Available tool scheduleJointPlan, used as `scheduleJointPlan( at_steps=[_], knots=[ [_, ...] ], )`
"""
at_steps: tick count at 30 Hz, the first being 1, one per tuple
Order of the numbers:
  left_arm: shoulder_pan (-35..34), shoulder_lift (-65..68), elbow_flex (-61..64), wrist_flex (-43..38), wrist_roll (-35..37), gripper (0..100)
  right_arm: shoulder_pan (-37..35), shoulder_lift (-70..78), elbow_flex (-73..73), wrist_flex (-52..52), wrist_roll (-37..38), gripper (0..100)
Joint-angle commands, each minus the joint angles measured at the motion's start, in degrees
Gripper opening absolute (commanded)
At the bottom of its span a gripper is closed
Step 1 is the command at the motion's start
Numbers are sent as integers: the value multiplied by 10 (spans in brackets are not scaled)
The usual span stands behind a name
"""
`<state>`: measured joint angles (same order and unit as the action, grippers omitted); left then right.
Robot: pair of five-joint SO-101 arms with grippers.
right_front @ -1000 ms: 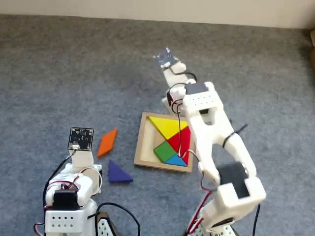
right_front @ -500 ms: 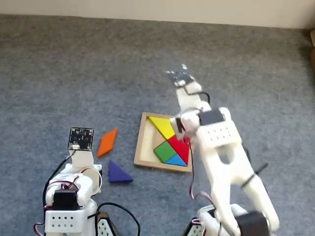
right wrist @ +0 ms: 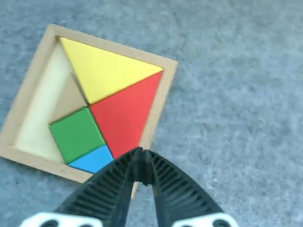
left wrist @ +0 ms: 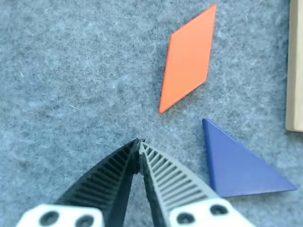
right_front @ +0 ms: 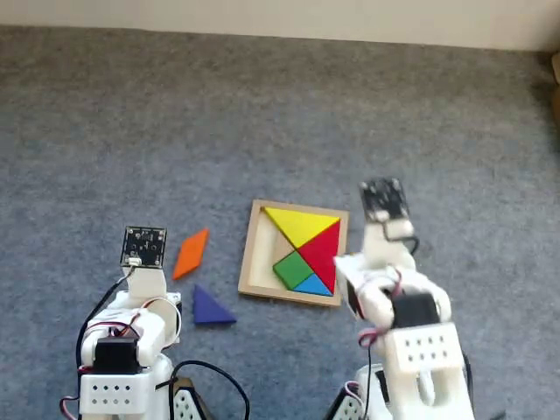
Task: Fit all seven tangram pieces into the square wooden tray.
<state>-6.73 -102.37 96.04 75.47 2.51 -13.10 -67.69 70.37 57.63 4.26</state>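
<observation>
Left gripper (left wrist: 138, 142): black ribbed fingers pressed together, nothing between them, tips over grey carpet (left wrist: 71, 56).
- Orange parallelogram (left wrist: 189, 56): flat on the carpet ahead of the left gripper's tips, apart from them; long and slanted.
- Dark-blue triangle (left wrist: 236, 168): flat on the carpet just beside one left finger, near the parallelogram but not touching it.

Right gripper (right wrist: 141, 152): fingers closed tip to tip, holding nothing, tips at the tray's near edge.
- Tray (right wrist: 118, 46): square, pale wood with a raised rim, directly ahead of the right gripper.
- Yellow triangle (right wrist: 106, 71): large, along the tray's far side.
- Red triangle (right wrist: 128, 113): large, edge to edge with the yellow, its point nearest the tips.
- Green square (right wrist: 75, 135): against the red.
- Light-blue triangle (right wrist: 92, 160): small, beside the tips, touching green and red.
- Tan triangle: small, between the yellow and the green.
- Remaining tray floor: bare pale wood.
</observation>
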Motion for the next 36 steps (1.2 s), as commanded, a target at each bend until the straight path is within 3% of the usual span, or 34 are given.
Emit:
scheduleJointPlan(
  at_steps=[1,11,33,36],
  knots=[
    [-7,-24,11,2,4,7,33,-130,68,1,-4,5],
    [-7,-24,11,2,4,7,73,-383,226,64,-22,5],
    [-10,-24,-19,5,4,7,71,-375,329,59,-18,5],
    [-48,-24,-58,2,3,7,71,-375,329,59,-18,5]
  ],
)
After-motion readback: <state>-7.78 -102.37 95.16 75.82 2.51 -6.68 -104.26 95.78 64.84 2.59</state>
